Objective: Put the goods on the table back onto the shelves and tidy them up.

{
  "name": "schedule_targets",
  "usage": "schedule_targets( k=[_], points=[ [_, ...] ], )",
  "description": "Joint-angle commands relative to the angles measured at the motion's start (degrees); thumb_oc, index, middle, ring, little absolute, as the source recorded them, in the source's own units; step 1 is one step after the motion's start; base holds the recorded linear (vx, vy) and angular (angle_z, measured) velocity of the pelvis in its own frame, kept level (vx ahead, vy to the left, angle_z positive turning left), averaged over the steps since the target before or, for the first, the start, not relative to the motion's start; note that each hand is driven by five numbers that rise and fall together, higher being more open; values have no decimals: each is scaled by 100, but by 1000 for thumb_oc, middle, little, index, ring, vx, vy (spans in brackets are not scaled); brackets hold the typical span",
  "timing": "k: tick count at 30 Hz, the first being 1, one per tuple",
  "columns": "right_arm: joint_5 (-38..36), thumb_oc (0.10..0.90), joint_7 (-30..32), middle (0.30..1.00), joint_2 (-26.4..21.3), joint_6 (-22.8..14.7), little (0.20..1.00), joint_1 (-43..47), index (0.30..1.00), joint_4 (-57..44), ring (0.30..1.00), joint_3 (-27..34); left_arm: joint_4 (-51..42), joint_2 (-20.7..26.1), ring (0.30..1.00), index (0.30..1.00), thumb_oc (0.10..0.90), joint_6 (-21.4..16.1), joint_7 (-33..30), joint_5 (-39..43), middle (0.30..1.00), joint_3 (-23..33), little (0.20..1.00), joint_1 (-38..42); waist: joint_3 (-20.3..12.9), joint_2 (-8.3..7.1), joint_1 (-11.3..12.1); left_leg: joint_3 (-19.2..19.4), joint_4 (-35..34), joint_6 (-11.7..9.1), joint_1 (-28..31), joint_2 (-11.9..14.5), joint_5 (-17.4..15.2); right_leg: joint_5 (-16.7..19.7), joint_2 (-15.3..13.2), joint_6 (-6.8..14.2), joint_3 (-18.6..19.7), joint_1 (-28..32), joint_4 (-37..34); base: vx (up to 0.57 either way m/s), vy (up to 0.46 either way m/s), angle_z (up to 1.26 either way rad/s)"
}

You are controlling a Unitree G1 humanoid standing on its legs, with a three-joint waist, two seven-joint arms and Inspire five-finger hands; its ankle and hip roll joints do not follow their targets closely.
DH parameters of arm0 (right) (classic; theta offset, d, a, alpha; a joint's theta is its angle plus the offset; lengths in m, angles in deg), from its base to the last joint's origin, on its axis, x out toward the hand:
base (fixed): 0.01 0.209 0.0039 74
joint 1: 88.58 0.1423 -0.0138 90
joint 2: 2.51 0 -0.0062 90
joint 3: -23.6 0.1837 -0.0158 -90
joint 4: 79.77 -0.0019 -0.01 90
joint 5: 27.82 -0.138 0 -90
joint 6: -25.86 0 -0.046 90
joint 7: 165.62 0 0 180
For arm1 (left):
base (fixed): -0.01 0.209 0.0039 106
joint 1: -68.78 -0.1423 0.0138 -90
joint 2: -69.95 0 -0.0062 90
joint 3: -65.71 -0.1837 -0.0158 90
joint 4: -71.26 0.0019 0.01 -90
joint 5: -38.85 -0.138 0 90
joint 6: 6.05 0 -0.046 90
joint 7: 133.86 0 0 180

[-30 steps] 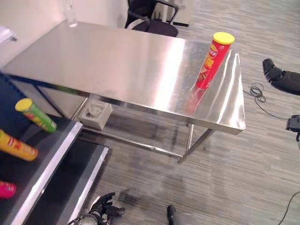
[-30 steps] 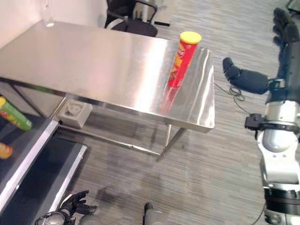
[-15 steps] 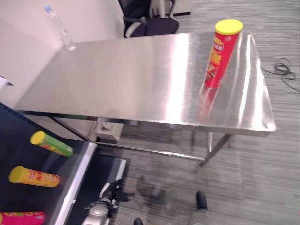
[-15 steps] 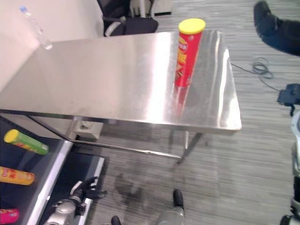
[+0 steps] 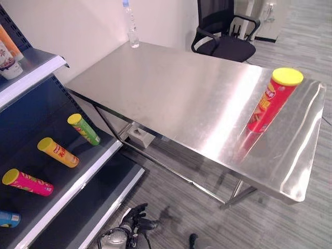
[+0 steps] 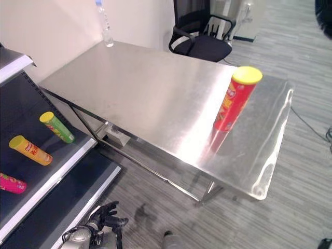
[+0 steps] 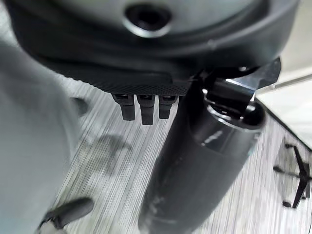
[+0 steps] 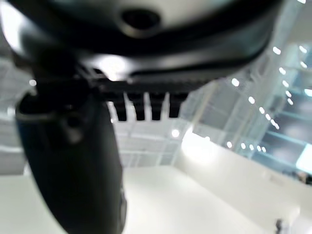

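**Head swings left; shelves come into view, red can untouched on the table**

Since the earlier frames the camera has turned, so the shelf rack [image 5: 78, 179] now shows more fully at the left; the things themselves have not shifted. The red chip can [image 5: 270, 101] stands upright with its yellow lid on, near the right end of the steel table [image 5: 171, 98], well apart from the water bottle [image 5: 130, 23] at the far left corner. The left hand [image 5: 136, 222] hangs low by the floor, fingers loosely spread, holding nothing. The right hand [image 8: 146, 105] is raised with fingers straight, likewise empty.

The can looks light, stiff and smooth-walled, likely to tip or slip; a wrap round its middle seems safest.
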Motion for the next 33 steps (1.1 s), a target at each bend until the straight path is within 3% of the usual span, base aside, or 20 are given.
schedule_targets(
  k=[1,4,10,15,17,27,33],
  points=[
    [-100,800,-18,900,-468,-260,900,510,900,-350,900,78,-385,390,900,900,800,-312,-76,3,900,38,900,262,-451,-1,56,-60,432,-126,356,90,-814,-536,-746,1004,-141,195,-743,227,-13,-65],
    [-290,800,-123,900,74,-353,900,674,900,-432,900,-288,-371,435,900,900,800,-340,-92,-38,900,86,900,308,-642,16,100,327,79,-189,812,33,-724,-557,-688,1014,-41,265,-618,283,7,-93],
    [-727,800,-495,900,282,-365,900,638,900,-565,900,-529,-352,485,900,900,800,-381,-192,3,900,154,900,529,-650,-57,127,611,-4,-163,874,-9,-764,-611,-760,1070,-99,108,-361,98,10,-39],
    [-829,800,-519,900,302,-389,900,676,900,-578,900,-560,-352,492,900,900,800,-379,-191,25,900,154,900,531,-666,-61,136,632,-4,-155,856,-23,-776,-608,-781,1089,-117,76,-360,24,-1,10],
    [-1492,800,-662,900,478,-658,900,696,900,-688,900,-490,-206,492,900,900,800,-356,-186,9,900,149,900,425,-705,-67,159,711,-4,-130,849,-69,-865,-557,-862,1155,-201,-8,-396,91,-19,0],
    [-1764,800,-1273,900,426,-391,900,202,900,-529,900,-663,210,417,900,900,800,-337,-94,-270,900,224,900,267,-720,-98,195,821,-4,-127,955,-60,-935,-595,-861,1181,-318,-9,-332,13,-12,-1],
    [-1470,800,-1595,900,286,-164,900,-342,900,-403,900,-567,493,450,900,900,800,-330,-89,-523,900,331,900,236,-674,-116,155,859,-1,-136,1026,-19,-932,-637,-821,1152,-373,53,-333,0,-34,-1]
  ],
)
